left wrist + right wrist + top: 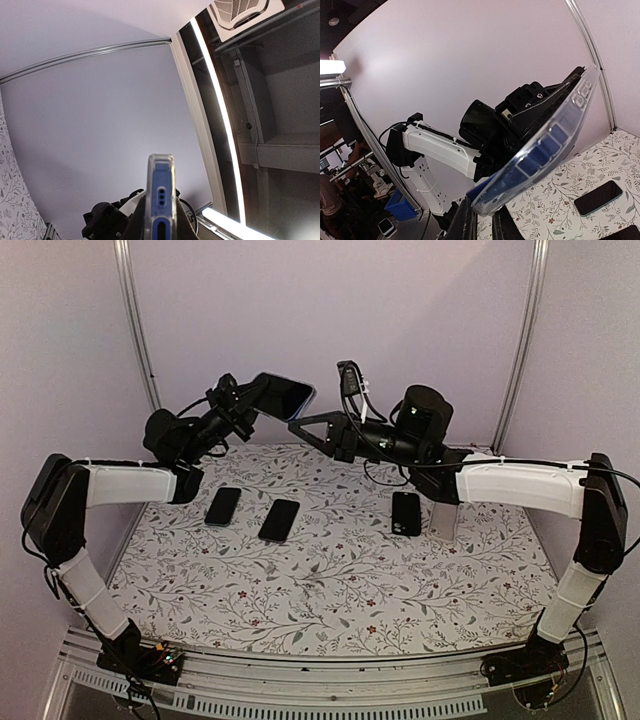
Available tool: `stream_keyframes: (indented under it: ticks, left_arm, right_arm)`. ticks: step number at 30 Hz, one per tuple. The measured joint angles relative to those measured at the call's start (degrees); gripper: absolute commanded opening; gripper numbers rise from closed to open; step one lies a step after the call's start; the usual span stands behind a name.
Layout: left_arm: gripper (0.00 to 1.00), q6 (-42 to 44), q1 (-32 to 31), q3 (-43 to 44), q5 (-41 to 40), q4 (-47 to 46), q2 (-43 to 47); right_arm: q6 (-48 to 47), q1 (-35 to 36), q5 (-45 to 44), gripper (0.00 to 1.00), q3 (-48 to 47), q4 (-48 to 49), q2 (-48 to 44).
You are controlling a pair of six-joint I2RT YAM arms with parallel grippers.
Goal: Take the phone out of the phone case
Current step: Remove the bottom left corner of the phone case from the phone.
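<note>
A blue phone (288, 396) in a clear phone case (555, 135) hangs in the air above the far side of the table. My left gripper (256, 391) is shut on its left end. In the left wrist view the phone (161, 197) stands edge-on between the fingers of that gripper (161, 231). My right gripper (298, 426) meets its lower right corner from the right. In the right wrist view this gripper (484, 223) is shut on the case's corner. A blue corner of the phone (476, 191) sticks out of the case just above it.
Three dark phones (223, 506) (279, 520) (406, 512) lie on the flowered tabletop (330, 590). A pale grey flat thing (443, 521) lies beside the right one. Purple walls close in the back and sides.
</note>
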State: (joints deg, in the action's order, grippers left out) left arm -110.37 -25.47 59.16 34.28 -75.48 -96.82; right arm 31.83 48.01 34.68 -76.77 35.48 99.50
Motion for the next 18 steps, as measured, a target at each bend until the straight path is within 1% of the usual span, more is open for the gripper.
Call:
stream_keyframes:
  ticks: [13,18]
  left_arm:
    - [0.0,2.1,0.0,1.81,-0.33,-0.76,-0.87]
    - [0.0,2.12,0.0,1.81,-0.94,-0.83,-1.6]
  right_arm:
    - [10.69,-0.57,0.26,0.04,-0.5,0.42,0.22]
    - [13.27,-0.83,-0.63,0.04,-0.44,-0.52,0.22]
